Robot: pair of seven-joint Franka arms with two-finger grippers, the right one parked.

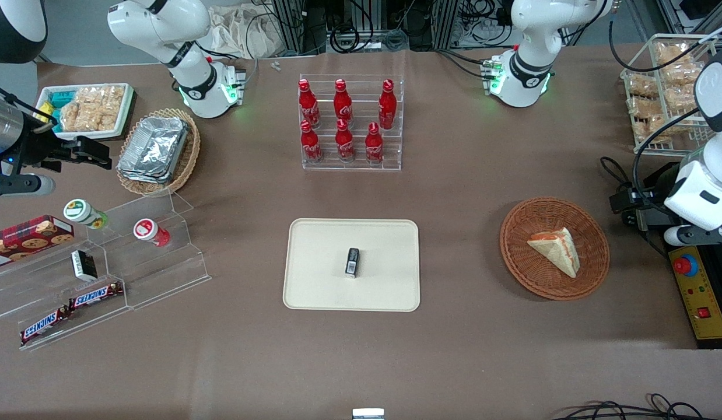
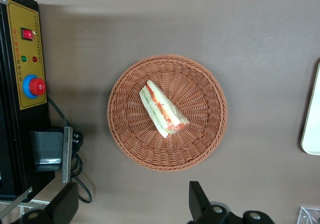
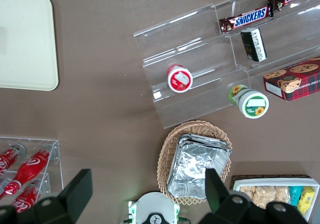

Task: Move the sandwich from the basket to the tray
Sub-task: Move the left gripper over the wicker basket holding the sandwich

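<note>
Sandwich (image 1: 556,249) lies alone in basket (image 1: 554,248), open from above; gripper (image 2: 131,201) hovers over it, fingers spread wide, nothing between; bare brown table (image 1: 460,245) between basket and tray (image 1: 351,264); small black packet (image 1: 352,262) at tray's middle, bare tray around it; yellow control box (image 1: 700,291) just beside basket at the working arm's end; bottle rack (image 1: 350,123) farther from front camera, well apart.

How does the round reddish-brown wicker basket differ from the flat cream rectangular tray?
The round reddish-brown woven wicker basket has sloped woven sides; the flat cream-beige rectangular tray is smooth with a low rim. The basket holds the triangular tan sandwich; the tray holds only a small dark packet. The basket lies toward the working arm's end, under the open tool. Both rest on the brown table.
</note>
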